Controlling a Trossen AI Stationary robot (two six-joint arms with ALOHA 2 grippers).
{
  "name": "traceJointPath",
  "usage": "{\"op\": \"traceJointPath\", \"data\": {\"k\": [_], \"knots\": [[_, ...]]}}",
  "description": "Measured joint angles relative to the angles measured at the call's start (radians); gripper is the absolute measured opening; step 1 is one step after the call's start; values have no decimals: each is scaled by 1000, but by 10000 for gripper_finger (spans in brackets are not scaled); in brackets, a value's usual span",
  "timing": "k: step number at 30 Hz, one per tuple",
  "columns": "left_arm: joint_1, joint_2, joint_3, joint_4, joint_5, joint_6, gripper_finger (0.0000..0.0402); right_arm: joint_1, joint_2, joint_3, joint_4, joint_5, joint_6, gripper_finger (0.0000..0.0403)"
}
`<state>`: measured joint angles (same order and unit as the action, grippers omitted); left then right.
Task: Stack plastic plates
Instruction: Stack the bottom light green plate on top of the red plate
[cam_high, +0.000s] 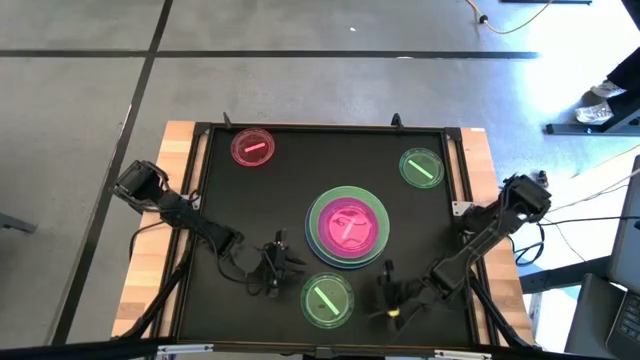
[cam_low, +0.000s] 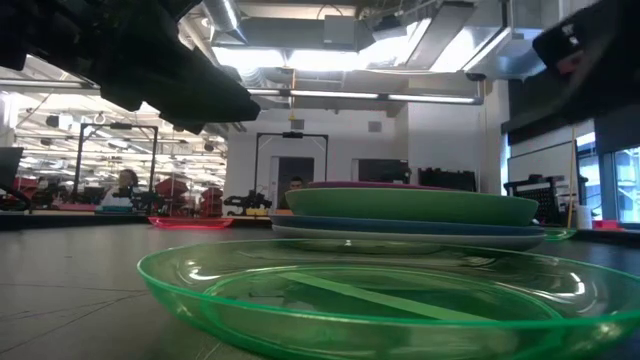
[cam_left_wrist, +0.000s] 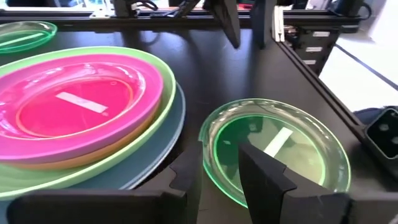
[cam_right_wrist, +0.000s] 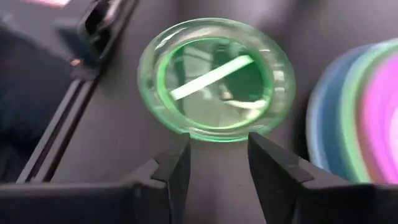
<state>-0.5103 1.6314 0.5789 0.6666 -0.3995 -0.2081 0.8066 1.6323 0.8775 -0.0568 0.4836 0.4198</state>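
A stack of plates (cam_high: 348, 228) sits mid-table: a small pink striped plate on top, then purple, orange (cam_left_wrist: 74, 163), light green and blue-grey. A small green striped plate (cam_high: 327, 299) lies flat near the table's near edge, between both grippers. My left gripper (cam_high: 285, 262) is open and hovers by that plate's left rim (cam_left_wrist: 211, 146). My right gripper (cam_high: 388, 292) is open too, just right of the plate (cam_right_wrist: 214, 78). A small pink plate (cam_high: 252, 148) lies far left, and another small green one (cam_high: 421, 167) far right.
The black mat is framed by a raised rail (cam_high: 455, 180) on a wooden table. The stack's rim lies close to the near green plate. Free mat shows between the far plates and along the left side. A person's shoe (cam_high: 598, 103) shows on the floor beyond.
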Motion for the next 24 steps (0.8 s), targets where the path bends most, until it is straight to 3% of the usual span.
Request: {"op": "traceJointPath", "data": {"k": [11,18,24], "knots": [[1,0,0,0,0,-53,95,-29,192,44,229,-136,-336,152],[-44,8,0,-3,-36,-125,95,-28,304,104,226,-172,-376,152],[-82,47,0,4,-110,-167,95,-33,347,121,246,-112,-375,150]]}}
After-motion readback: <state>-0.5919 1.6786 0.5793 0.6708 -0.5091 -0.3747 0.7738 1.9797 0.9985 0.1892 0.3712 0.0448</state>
